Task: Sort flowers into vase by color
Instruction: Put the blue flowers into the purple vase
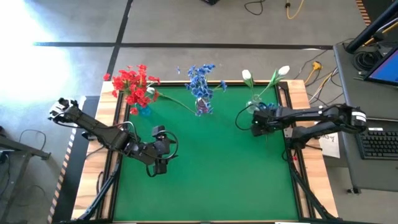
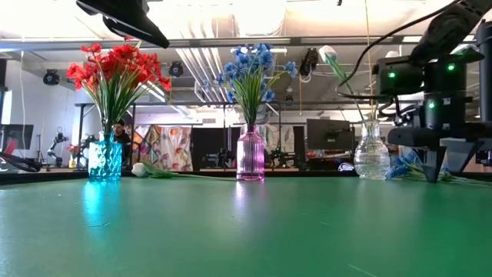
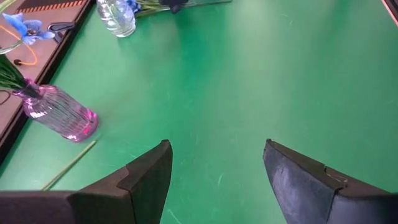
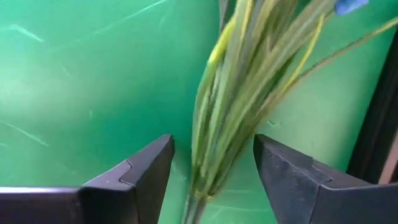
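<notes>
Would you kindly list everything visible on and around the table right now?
Red flowers: one bunch, red, in the blue vase, table's far left.
Blue flowers: one bunch, blue, in the pink vase, far middle.
White flowers: two, white, in the clear vase, far right.
Loose white flower: one, white, lying between the blue and pink vases.
Loose blue stem: one, blue, lying by the clear vase.
Table: one, green top.
Left gripper: open, above bare table, front left.
Right gripper: open, astride the loose blue stem.
</notes>
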Robot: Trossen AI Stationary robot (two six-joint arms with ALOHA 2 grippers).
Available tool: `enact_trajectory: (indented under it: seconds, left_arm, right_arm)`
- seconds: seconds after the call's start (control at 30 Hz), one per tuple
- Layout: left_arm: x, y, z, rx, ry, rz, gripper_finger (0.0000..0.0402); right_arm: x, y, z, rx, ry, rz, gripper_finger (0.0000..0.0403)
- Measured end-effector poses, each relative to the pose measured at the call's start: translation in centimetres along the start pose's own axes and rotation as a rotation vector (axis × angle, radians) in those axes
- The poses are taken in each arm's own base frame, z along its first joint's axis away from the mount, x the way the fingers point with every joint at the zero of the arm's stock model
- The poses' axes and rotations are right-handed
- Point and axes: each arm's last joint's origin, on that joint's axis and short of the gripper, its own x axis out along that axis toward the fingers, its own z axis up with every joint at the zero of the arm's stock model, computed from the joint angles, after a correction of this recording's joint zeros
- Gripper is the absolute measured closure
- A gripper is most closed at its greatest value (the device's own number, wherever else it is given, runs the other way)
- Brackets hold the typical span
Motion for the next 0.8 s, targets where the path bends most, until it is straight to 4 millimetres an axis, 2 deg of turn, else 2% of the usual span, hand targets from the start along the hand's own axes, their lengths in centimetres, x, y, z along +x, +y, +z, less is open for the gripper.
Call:
enact_trajectory:
  seconds: [0.43,0.8]
  left_arm:
    - [1.2,-0.6,-0.4,0.015,0.041,0.013,0.0164]
    - [2.1,-1.0,-0.8,0.050,0.072,0.022,0.0164]
  right_arm:
    - [0.1,0.7,0.5,-0.002,-0.062,0.071,0.0254]
    - [0.0,0.7,0.5,0.001,-0.052,0.072,0.0370]
